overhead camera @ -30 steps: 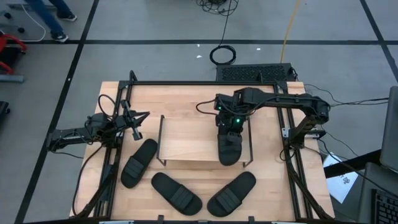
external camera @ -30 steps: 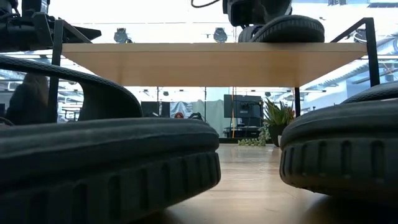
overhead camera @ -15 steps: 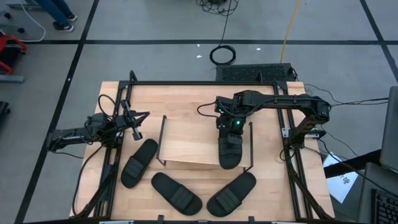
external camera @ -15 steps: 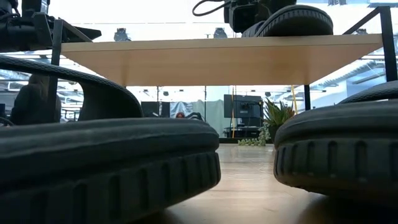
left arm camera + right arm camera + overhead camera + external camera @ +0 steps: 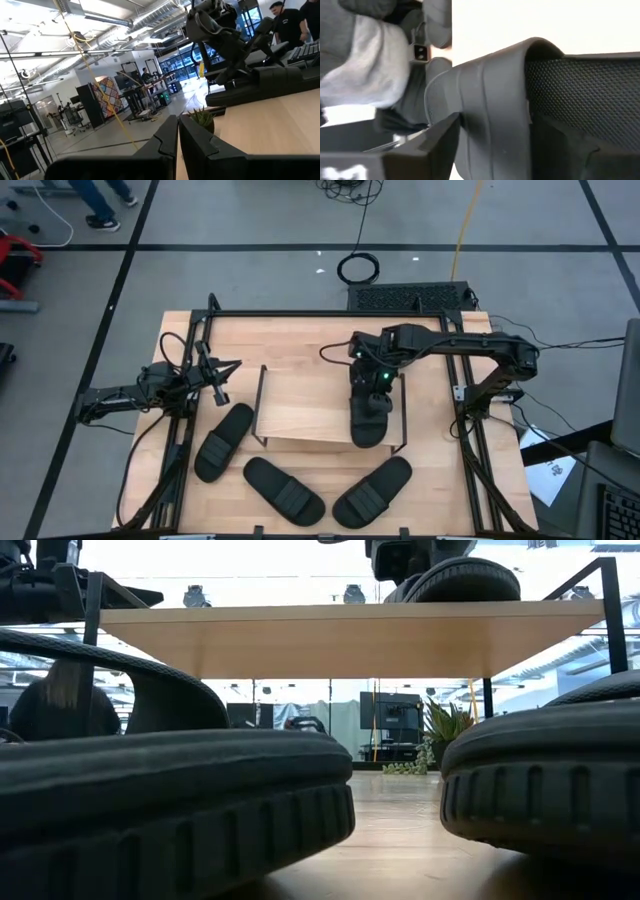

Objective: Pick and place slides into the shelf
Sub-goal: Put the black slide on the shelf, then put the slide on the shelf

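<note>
Near the bottom of the high view, three black open-toe slide sandals with wide ribbed straps lie on the light wooden table (image 5: 300,345): one at the lower left (image 5: 223,442), one in the lower middle (image 5: 284,490) and one at the lower right (image 5: 373,491). Just above them, in the middle, stands the low shelf with a pale wooden top board and thin black wire sides (image 5: 305,408). A fourth black sandal (image 5: 371,416) rests on the right part of that board. The right gripper (image 5: 376,385) sits at this sandal's far end, close to its strap, with its jaws spread wide, so it no longer seems to grip the sandal. Far off at the middle left, the left gripper (image 5: 217,378) waits beside the shelf with its jaws closed on nothing. The sandals look light, rubbery and a bit bendy. The wide strap looks like the best place to grab one.
</note>
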You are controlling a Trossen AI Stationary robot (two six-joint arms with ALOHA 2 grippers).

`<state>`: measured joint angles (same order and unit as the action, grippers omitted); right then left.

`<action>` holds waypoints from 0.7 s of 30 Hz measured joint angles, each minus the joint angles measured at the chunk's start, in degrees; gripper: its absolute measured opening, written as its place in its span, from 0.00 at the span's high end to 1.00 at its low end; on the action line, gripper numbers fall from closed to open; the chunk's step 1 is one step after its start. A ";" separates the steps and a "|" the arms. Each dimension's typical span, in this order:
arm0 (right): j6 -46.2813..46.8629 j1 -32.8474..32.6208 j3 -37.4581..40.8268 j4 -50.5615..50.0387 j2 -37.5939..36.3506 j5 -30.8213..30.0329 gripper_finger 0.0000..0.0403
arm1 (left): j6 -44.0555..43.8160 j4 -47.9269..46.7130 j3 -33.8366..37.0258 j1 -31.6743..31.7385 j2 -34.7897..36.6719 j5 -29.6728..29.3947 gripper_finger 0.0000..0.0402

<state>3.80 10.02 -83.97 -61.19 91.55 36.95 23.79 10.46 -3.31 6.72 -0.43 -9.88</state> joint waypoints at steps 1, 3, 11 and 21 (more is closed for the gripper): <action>0.03 0.04 -0.01 0.02 -0.44 -0.38 0.35 | 0.00 0.00 0.00 0.00 0.00 -0.11 0.94; 0.71 0.04 0.00 0.23 -1.42 -0.98 0.32 | 0.00 -0.02 0.00 -0.02 0.00 -0.21 0.94; 3.04 0.03 -0.01 -0.33 -4.75 -1.37 0.28 | 0.01 0.00 0.00 -0.02 0.00 -0.28 0.94; 0.14 0.12 -0.52 -1.06 -16.18 -14.88 0.35 | 0.02 0.00 0.00 -0.02 0.00 -0.30 0.94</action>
<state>3.94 10.13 -84.49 -62.25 75.37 22.06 23.81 10.46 -3.31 6.70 -0.43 -10.18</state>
